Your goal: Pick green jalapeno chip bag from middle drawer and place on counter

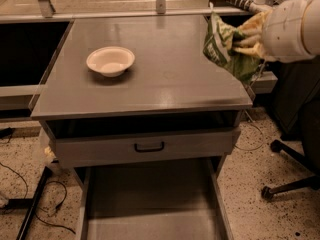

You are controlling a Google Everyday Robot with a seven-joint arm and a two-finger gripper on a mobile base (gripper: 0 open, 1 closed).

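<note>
My gripper (246, 38) is at the upper right, above the right edge of the counter (165, 79). It is shut on the green jalapeno chip bag (222, 45), which hangs in the air a little above the counter's right side. The middle drawer (150, 199) is pulled out at the bottom of the view, and its grey floor shows nothing in it. My white arm reaches in from the right edge.
A white bowl (110, 60) stands on the counter's left half. Under the counter is a shut grey drawer with a black bar handle (149, 147). An office chair's base (290, 184) stands on the speckled floor at right. Cables lie on the floor at left.
</note>
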